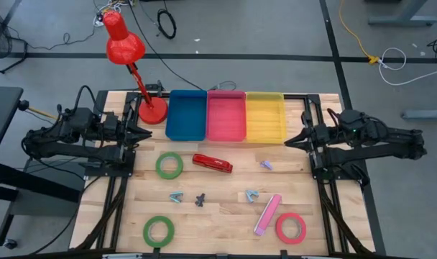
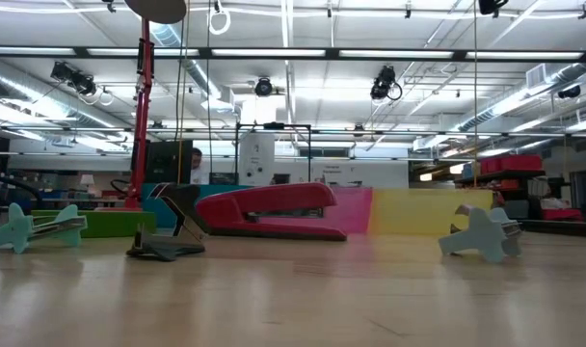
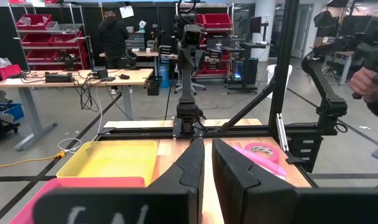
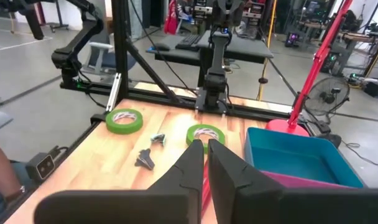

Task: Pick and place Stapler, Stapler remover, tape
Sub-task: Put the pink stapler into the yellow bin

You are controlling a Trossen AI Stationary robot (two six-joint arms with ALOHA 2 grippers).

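Observation:
A red stapler (image 1: pixel 212 163) lies flat on the wooden table's middle and also shows in the low view (image 2: pixel 269 212). A pink stapler (image 1: pixel 267 214) lies near the front right. Two green tape rolls (image 1: pixel 169 165) (image 1: pixel 159 230) and a red tape roll (image 1: pixel 291 228) lie flat. Several small staple removers lie between them: teal (image 1: pixel 176 197), dark (image 1: pixel 200 200), light blue (image 1: pixel 251 195), purple (image 1: pixel 267 165). My left gripper (image 1: pixel 148 134) hovers at the table's left side and my right gripper (image 1: pixel 287 141) at its right side. Both are shut, empty and pointing inward.
Blue (image 1: pixel 186 115), pink (image 1: pixel 226 115) and yellow (image 1: pixel 265 117) bins stand side by side at the far edge. A red desk lamp stands on its base (image 1: pixel 152 111) at the far left, next to my left gripper. A black frame rail (image 1: pixel 116 180) runs along each side.

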